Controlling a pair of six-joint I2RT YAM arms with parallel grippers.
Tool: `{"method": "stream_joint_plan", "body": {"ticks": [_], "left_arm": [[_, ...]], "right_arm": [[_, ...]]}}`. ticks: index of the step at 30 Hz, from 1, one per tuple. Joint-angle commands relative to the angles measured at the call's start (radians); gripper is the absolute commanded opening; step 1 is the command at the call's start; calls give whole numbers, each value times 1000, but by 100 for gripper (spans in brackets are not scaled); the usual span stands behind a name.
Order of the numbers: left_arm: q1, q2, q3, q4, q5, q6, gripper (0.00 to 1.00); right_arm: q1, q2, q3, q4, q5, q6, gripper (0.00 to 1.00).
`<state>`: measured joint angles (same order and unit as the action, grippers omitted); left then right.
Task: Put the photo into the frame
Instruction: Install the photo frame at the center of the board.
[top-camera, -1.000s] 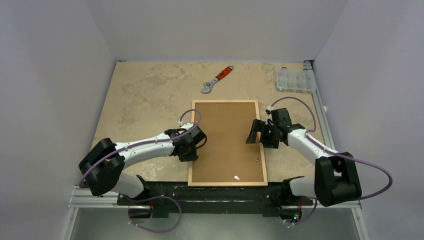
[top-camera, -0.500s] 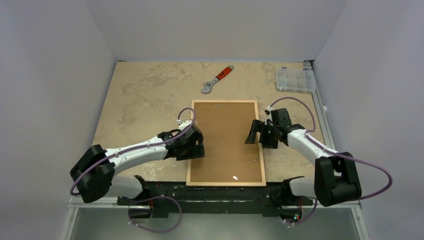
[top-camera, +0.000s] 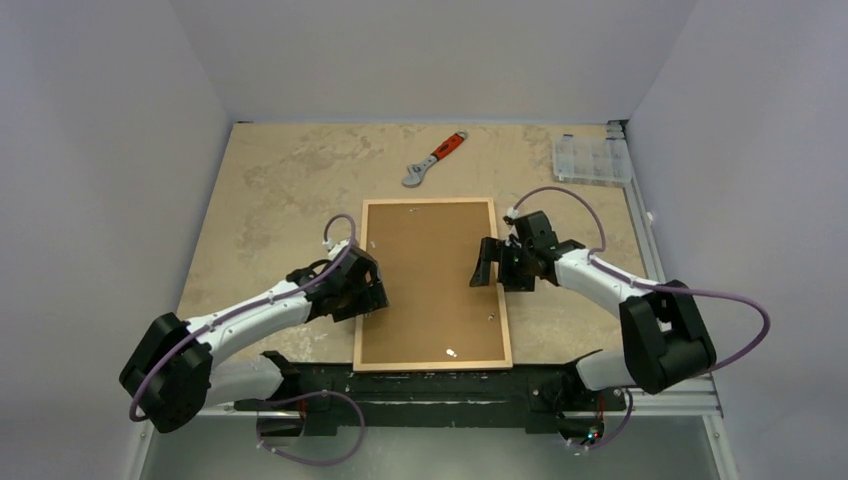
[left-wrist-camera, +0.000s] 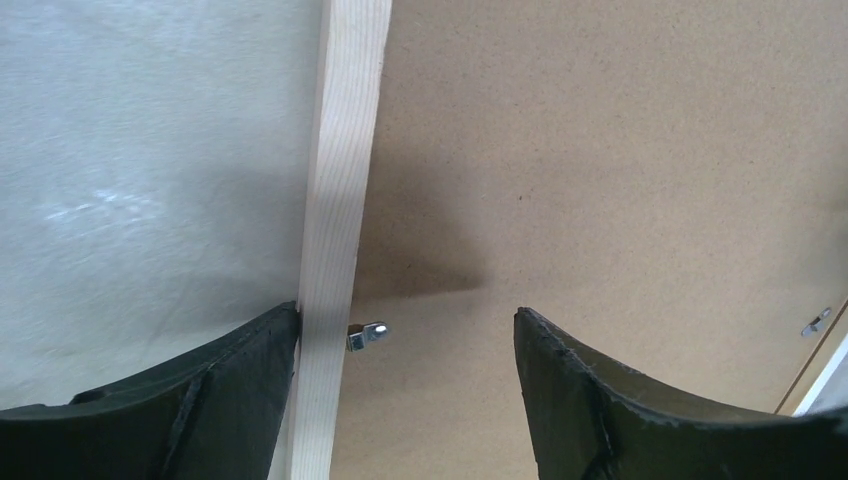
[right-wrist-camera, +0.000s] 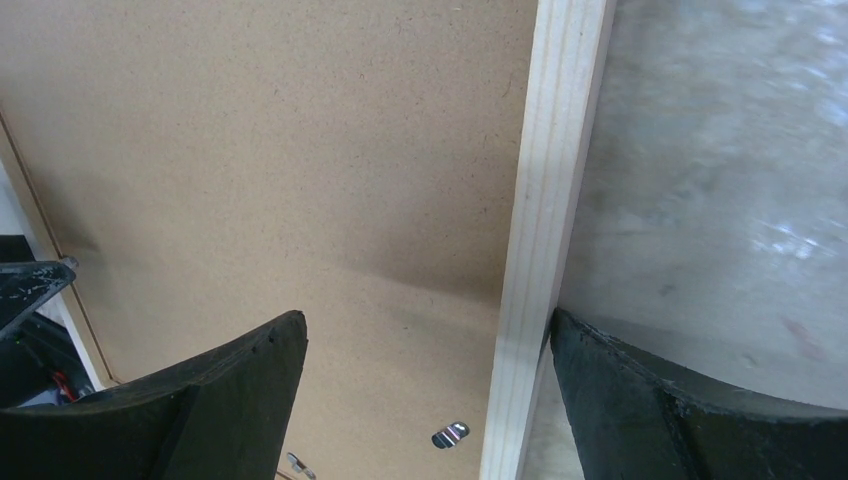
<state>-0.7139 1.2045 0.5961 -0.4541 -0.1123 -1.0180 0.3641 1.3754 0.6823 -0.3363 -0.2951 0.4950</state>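
Note:
The frame (top-camera: 430, 366) lies flat on the table, its light wood rails around a brown backing board (top-camera: 430, 270). The photo is hidden. My left gripper (top-camera: 366, 297) is open astride the left rail (left-wrist-camera: 340, 200). In the left wrist view its outer finger (left-wrist-camera: 230, 380) touches the rail's outer side and the other stands over the board (left-wrist-camera: 600, 150). My right gripper (top-camera: 490, 265) is open astride the right rail (right-wrist-camera: 545, 200), its outer finger (right-wrist-camera: 640, 390) against that rail. Small metal clips (left-wrist-camera: 366, 335) (right-wrist-camera: 450, 435) sit on the board by each rail.
A red-handled wrench (top-camera: 435, 158) lies behind the frame. A clear plastic compartment box (top-camera: 591, 158) sits at the back right corner. Grey walls close in the table on three sides. The frame's near rail lies close to the arm bases.
The frame has slid to the left, and both grippers have moved left with it. My left gripper has gone from nearly shut to open.

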Motion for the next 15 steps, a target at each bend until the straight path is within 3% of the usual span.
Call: {"method": "stream_joint_plan", "body": {"ticks": [1, 15], "left_arm": [[11, -85, 6, -53, -37, 9, 76], [18, -79, 22, -101, -77, -2, 78]], "right_arm": [[70, 59, 41, 35, -22, 47, 90], [80, -90, -16, -145, 120, -27, 92]]}}
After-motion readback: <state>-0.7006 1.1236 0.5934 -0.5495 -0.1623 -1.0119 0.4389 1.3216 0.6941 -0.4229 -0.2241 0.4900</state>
